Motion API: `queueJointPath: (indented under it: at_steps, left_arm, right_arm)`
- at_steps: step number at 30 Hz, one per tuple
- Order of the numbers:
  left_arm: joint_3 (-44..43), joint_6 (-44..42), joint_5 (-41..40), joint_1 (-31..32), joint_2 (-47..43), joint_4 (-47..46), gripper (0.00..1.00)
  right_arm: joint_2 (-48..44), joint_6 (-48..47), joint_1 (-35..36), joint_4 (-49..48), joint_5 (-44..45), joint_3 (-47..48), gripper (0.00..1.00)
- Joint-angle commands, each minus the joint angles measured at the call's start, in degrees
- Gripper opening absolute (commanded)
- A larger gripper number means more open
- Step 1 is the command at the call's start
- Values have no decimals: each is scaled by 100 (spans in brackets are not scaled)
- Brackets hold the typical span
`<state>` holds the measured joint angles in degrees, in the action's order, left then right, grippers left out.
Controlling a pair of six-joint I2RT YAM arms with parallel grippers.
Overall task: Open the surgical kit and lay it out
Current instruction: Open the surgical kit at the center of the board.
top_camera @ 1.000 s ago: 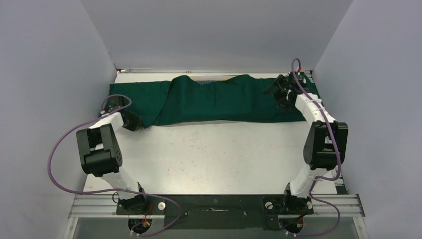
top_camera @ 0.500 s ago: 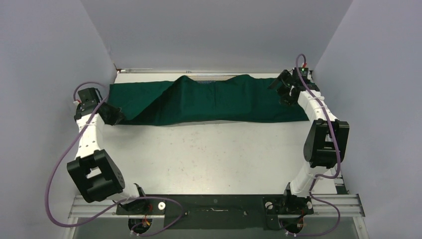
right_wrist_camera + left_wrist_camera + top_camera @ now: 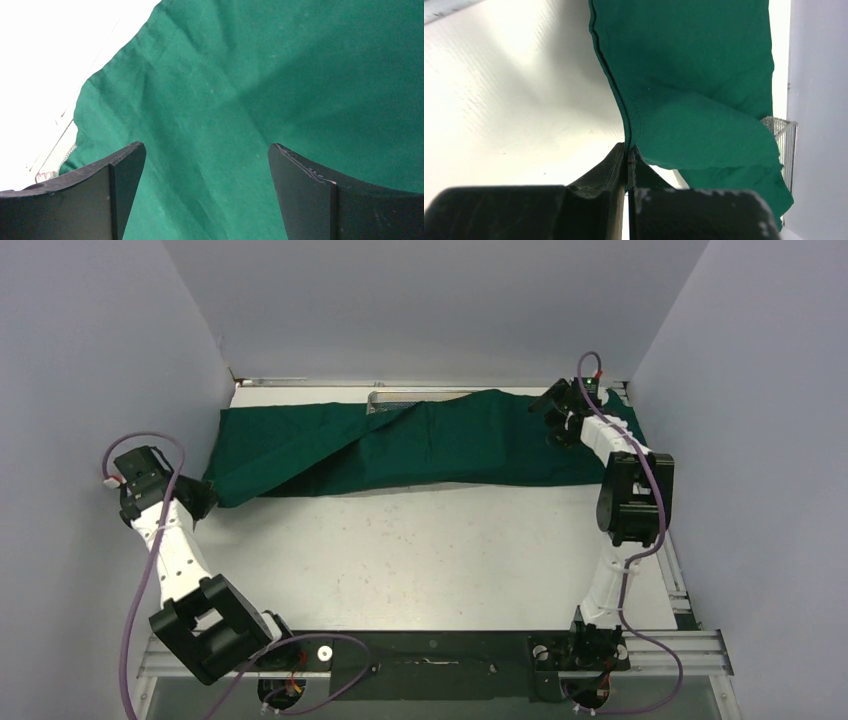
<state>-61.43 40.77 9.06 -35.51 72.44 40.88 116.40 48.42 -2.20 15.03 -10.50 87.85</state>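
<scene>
Two sets of jaws, two very different jobs. The left jaws were shut tight on the hem of the green cloth (image 3: 694, 75), the seam running straight up out of the pinch and the fabric hanging slack beyond it. The right jaws stood wide apart with nothing between them, and cloth filled the whole space below. Whether their tips touched it could not be told.

Further out, on the overhead view, the left jaws held the cloth's left near corner out by the left edge of the tabletop (image 3: 420, 560), with that corner drawn into a point. The right jaws sat over the cloth's right end, at the far right corner.

The cloth's long axis ran left to right along the far edge. From the left jaws it stretched away to the right, and from the right jaws it ran off to the left. A diagonal fold crossed the left half, and at the far edge, left of centre, a strip of the wire-mesh tray (image 3: 392, 395) peeked out. The right arm looked the nearer to it, but any further uncovering probably depended on a leftward pull.

No brand, label or writing could be read anywhere.
</scene>
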Motion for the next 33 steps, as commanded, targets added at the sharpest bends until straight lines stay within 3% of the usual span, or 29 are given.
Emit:
queueJointPath:
  at_steps: [1,11,22,33]
  left_arm:
    - [123,-75,-426,-360,-434,133,0]
    - [399,-161,-856,-480,-1041,324,0]
    - [802,-91,-2558,-589,-1745,1040,0]
    - [980,73,-2984,-647,-1611,1046,0]
  right_arm:
    - [197,360,184,-454,125,429,90]
    - [757,1075,185,-1006,-39,596,84]
    - [949,1262,351,-1359,0,826,84]
    - [1745,1134,586,-219,414,2072,86]
